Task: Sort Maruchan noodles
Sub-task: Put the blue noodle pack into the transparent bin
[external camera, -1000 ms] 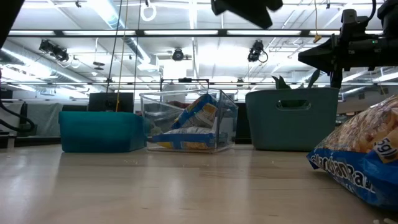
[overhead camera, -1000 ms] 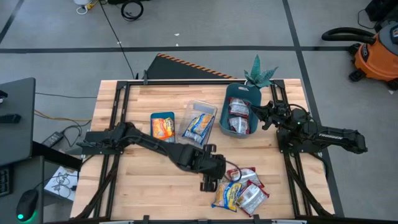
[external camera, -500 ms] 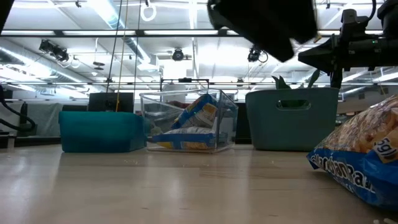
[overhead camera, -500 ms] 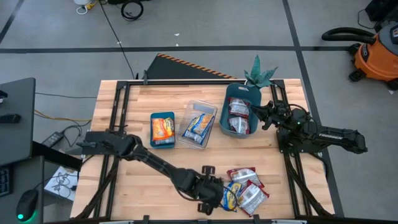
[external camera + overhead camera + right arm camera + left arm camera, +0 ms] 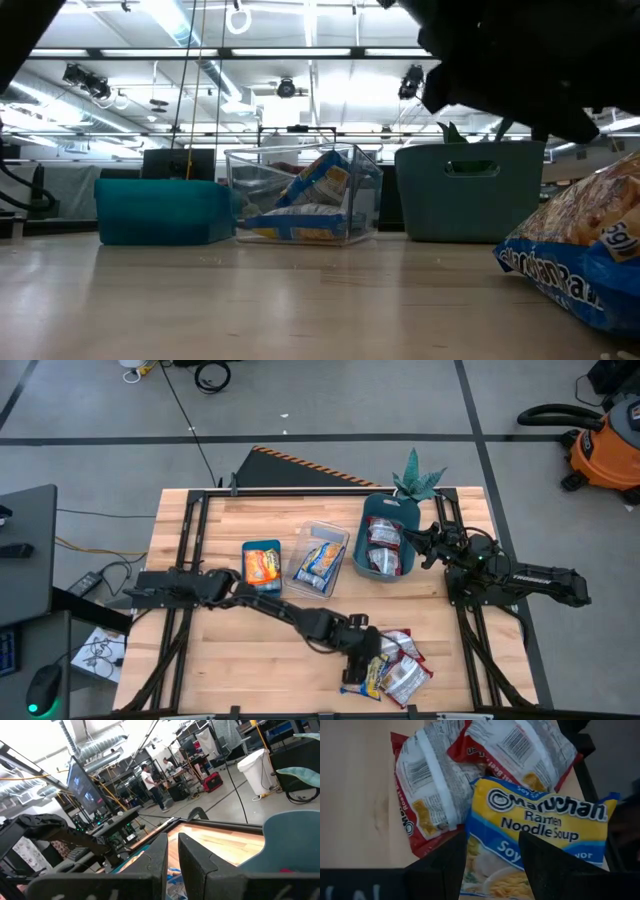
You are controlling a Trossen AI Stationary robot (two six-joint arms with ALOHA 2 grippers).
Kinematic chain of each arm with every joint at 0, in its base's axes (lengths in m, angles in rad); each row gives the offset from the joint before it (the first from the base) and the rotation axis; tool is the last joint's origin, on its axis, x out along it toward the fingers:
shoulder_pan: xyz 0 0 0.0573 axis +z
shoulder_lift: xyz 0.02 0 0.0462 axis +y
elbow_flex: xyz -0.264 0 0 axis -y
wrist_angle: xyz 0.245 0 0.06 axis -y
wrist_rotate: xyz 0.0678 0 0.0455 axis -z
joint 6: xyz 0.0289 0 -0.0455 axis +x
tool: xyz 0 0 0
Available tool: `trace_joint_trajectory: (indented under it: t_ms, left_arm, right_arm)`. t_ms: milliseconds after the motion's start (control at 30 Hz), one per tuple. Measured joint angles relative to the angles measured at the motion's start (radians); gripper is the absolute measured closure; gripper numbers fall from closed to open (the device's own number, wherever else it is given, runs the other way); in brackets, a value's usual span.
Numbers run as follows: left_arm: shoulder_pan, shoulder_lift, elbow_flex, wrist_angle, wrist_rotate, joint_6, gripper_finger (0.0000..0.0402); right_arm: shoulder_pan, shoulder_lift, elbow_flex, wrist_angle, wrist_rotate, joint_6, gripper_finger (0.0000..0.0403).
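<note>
A small pile of Maruchan noodles lies near the table's front right: a yellow-and-blue packet lies partly over two red-and-silver packets. My left gripper hangs open over the yellow packet, slanting down, one finger to each side of the packet's near part. I cannot tell whether it touches. My right gripper rests at the table's right side beside the tall teal bin, its fingers close together.
A low teal bin holds an orange packet. A clear container holds two blue-and-yellow packets, and the tall teal bin holds red packets. A teal plant stands at the far right. Bare wood lies at the front left.
My left gripper has come down toward the pile of packets. It first swung toward the table's near edge, then toward the right edge, and has tipped more steeply downward. Its fingers have stayed open. The packets have not moved.
</note>
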Motion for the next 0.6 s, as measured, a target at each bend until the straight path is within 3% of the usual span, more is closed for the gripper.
trace_joint_trajectory:
  t_ms: [233,600]
  left_arm:
    - [0.040,0.026,0.002,0.029,0.151,0.021,0.0214]
    - [0.029,0.074,0.001,0.039,0.183,0.053,0.0236]
  right_arm:
    - [0.000,0.000,0.000,0.000,0.000,0.000,0.0353]
    - [0.000,0.000,0.000,0.000,0.001,0.000,0.0353]
